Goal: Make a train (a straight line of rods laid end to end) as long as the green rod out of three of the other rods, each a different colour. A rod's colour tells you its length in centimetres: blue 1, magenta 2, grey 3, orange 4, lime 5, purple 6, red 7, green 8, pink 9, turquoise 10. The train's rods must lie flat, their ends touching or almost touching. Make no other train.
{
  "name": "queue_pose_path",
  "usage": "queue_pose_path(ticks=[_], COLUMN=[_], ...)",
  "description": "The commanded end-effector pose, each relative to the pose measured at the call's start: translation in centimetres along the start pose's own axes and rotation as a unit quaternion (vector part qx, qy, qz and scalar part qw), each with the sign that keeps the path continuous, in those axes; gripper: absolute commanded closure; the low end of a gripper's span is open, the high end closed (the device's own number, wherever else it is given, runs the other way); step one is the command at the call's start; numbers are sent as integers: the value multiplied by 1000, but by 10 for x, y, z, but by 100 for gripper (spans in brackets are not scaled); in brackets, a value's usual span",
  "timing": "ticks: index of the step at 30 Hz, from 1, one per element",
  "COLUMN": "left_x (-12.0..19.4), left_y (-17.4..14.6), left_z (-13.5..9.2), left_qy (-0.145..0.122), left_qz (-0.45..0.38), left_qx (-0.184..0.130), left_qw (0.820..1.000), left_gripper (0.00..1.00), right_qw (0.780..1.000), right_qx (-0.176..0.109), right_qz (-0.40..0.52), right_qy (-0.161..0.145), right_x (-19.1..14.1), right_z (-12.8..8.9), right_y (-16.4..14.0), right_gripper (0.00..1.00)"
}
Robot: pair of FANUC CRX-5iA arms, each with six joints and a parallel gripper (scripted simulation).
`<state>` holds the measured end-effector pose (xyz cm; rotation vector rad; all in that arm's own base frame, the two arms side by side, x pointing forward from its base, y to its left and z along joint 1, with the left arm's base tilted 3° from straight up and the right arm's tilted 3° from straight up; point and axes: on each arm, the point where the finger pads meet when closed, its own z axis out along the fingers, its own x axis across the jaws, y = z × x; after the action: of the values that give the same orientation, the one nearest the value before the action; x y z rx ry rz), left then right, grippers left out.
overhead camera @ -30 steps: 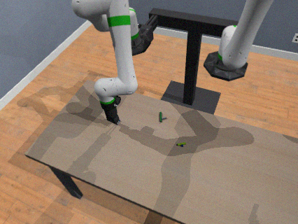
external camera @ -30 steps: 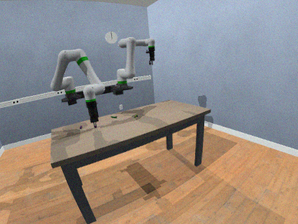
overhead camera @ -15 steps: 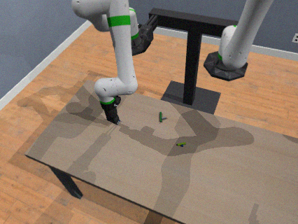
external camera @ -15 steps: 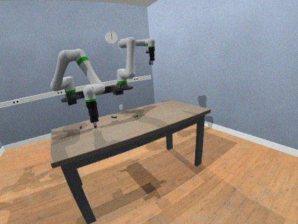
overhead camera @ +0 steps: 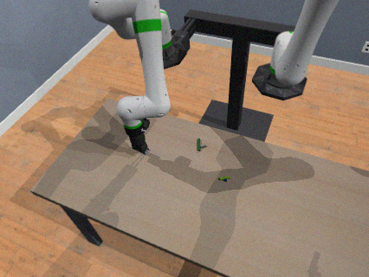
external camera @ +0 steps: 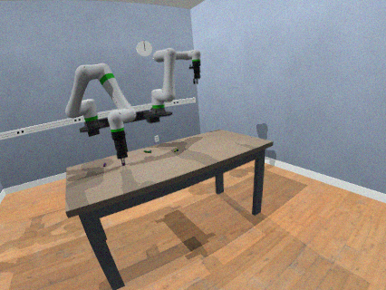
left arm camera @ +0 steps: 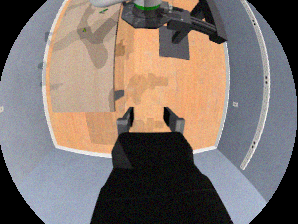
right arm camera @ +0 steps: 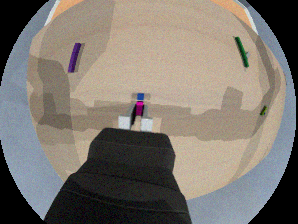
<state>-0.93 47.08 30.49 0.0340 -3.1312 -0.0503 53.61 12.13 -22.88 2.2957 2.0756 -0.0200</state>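
right gripper: low over the table (overhead camera: 152,212) (external camera: 199,154) (left arm camera: 75,90) (right arm camera: 160,60), and yeah, this gripper (overhead camera: 146,152) (external camera: 123,163) (right arm camera: 139,113) has its fingers pinched in around the magenta rod.
magenta rod: this one (right arm camera: 139,107) sits between those fingertips, poking out toward the blue one. Can't really tell if it's flat on the wood.
blue rod: tiny thing (right arm camera: 140,96) right off the magenta rod's end, pretty much in line with it. Touching or a hair apart, I honestly can't tell.
purple rod: off on its own (external camera: 104,165) (right arm camera: 74,58), well apart from the blue and magenta pair.
green rod: the one to match (overhead camera: 198,144) (external camera: 148,151) (right arm camera: 242,52) is lying on the table, well apart from the pair, on the opposite side from the purple one.
grey bit: small piece (overhead camera: 203,146) (right arm camera: 247,54) right beside the green rod, mostly too small to make out.
lime rod: on the table (overhead camera: 224,177) (external camera: 176,149) (right arm camera: 263,110), apart from the green rod, with a dark blue bit (overhead camera: 225,180) right up against it.
left gripper: up high away from the rods, this gripper (external camera: 196,82) (left arm camera: 148,116) has its fingers spread wide, nothing between them.
train: three rods in a row isn't there, just blue and magenta lined up.
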Motion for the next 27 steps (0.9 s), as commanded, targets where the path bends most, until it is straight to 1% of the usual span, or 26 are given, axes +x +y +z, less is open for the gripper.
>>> queue_pose_path(ticks=[1,27], left_x=[0,0], left_y=[0,0], left_z=[-1,-1], left_qy=[0,0], left_qz=[0,0], left_qx=[-1,-1], left_qw=[1000,1000], left_gripper=[0,0], right_qw=[1000,1000], right_qx=[-1,-1], right_qz=[0,0], right_qy=[0,0], right_x=[0,0], right_z=[-1,-1], right_y=[1,-2], right_gripper=[76,76])
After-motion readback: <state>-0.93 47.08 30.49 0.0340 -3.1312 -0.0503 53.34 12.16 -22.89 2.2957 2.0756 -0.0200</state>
